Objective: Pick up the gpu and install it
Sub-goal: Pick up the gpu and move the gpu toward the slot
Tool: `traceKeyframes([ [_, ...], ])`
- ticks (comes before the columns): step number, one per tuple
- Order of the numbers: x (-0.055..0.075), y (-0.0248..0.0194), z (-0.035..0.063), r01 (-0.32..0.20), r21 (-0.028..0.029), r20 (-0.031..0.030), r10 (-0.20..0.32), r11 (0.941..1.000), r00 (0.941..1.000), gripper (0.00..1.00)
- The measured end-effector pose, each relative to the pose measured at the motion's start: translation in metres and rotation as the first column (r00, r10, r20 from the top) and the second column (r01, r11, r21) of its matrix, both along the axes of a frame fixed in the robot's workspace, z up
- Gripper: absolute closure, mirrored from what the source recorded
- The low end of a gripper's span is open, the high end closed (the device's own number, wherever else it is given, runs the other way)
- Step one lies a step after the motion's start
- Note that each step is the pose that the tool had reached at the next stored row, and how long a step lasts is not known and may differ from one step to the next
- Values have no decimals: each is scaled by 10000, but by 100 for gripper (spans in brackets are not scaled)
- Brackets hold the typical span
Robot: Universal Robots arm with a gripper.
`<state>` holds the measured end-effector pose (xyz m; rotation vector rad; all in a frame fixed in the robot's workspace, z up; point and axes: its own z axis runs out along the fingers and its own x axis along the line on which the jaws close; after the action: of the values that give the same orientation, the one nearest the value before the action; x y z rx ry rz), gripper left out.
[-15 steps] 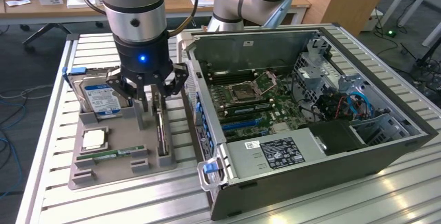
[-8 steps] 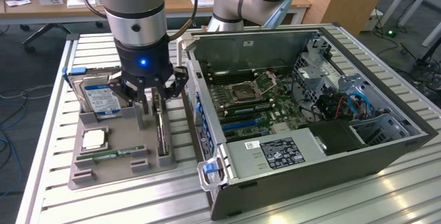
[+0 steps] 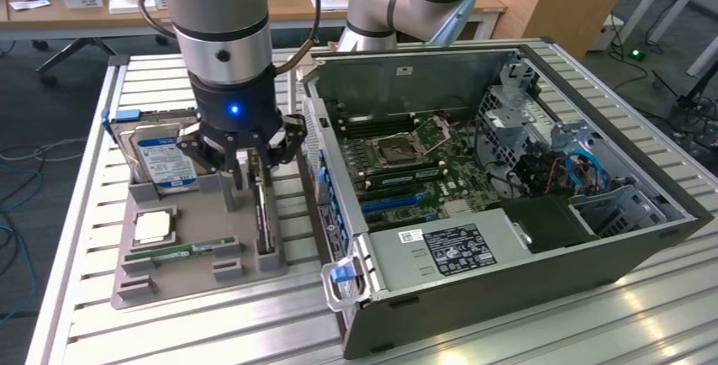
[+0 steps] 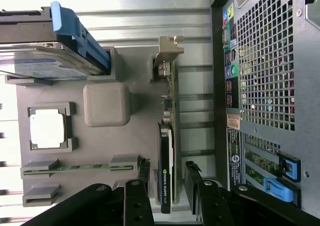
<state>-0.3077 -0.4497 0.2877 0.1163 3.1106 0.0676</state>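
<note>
**Card position.** The gpu (image 4: 166, 136) stands on its long edge in a slot of the grey holder tray (image 4: 145, 81). The slot runs along the tray side nearest the computer case (image 4: 265, 86). The black cooler shroud (image 4: 165, 181) covers the end of the card that lies between the jaws. The silver end bracket (image 4: 169, 50) is at the opposite end, seated against a raised grey post of the tray. The card rests in its slot and is not lifted.

**Jaws.** The jaws are apart and straddle the card, with one black finger on each side of the shroud. A narrow gap appears on each side, though light contact cannot be ruled out.

**Other tray contents.**
- A square grey block (image 4: 106, 104) stands just beside the card.
- A processor (image 4: 47, 128) lies in a square recess.
- A narrow green memory stick (image 4: 75, 168) lies held in clips.
- A hard drive with a blue label (image 3: 163, 161) stands upright at the bracket end of the tray.

**Surroundings.** The tray sits on the slatted aluminium tabletop (image 3: 224, 331), on the exterior view's left of the case. The case lies on its side with its panel off, exposing the motherboard (image 3: 409, 159). The arm (image 3: 224, 37) stands vertically over the tray, and a blue light (image 3: 234, 110) glows on its wrist.
</note>
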Motion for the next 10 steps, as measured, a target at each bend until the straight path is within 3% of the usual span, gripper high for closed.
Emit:
traceKeyframes([
  [10,0,0,-49,0,0,0,0,10000,10000,58],
])
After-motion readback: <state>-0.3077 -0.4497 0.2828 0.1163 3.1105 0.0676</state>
